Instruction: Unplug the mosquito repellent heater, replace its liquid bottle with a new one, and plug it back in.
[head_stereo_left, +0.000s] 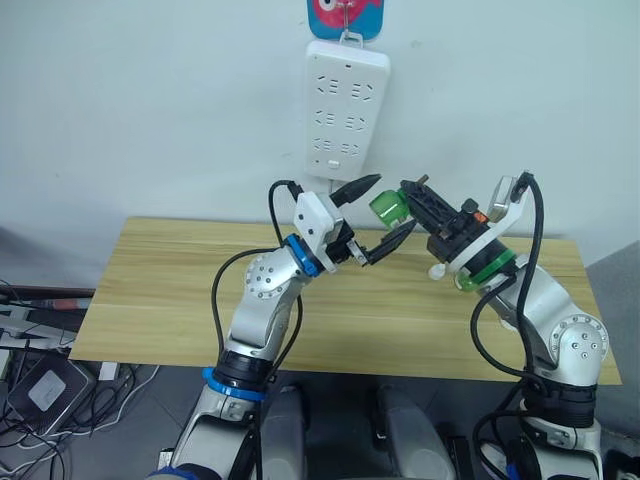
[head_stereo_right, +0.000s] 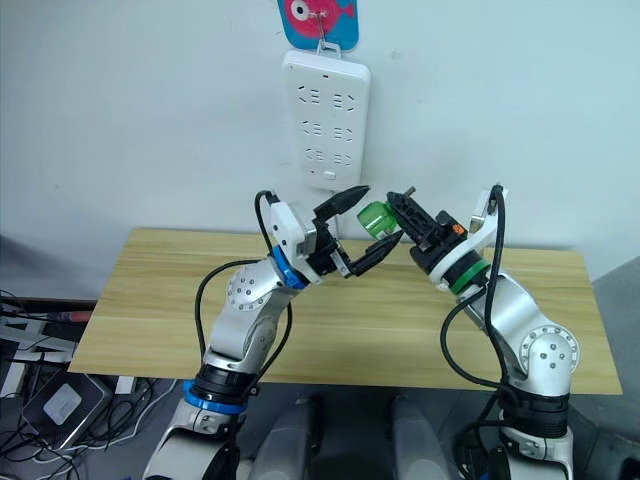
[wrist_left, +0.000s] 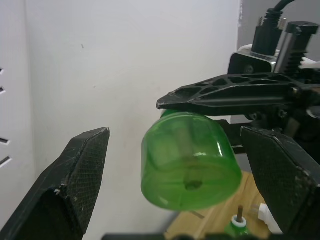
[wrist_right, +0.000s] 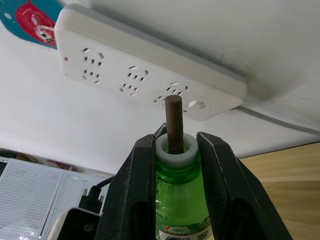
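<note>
1. The right gripper (head_stereo_left: 415, 195) jaws are clamped on the green liquid bottle (head_stereo_left: 388, 208), held above the bench (head_stereo_left: 150, 290).
2. The bottle's long axis points at the left gripper (head_stereo_left: 385, 212), whose jaws are spread wide around its base.
3. The power strip (head_stereo_left: 345, 110) hangs on the wall behind, with free air around both grippers.

A white power strip (head_stereo_left: 346, 106) hangs at top centre of the frame from a hook with a fish picture (head_stereo_left: 346, 16). Below, a wooden table (head_stereo_left: 160, 295) spans the middle. Cables (head_stereo_left: 40, 385) lie at lower left.
</note>
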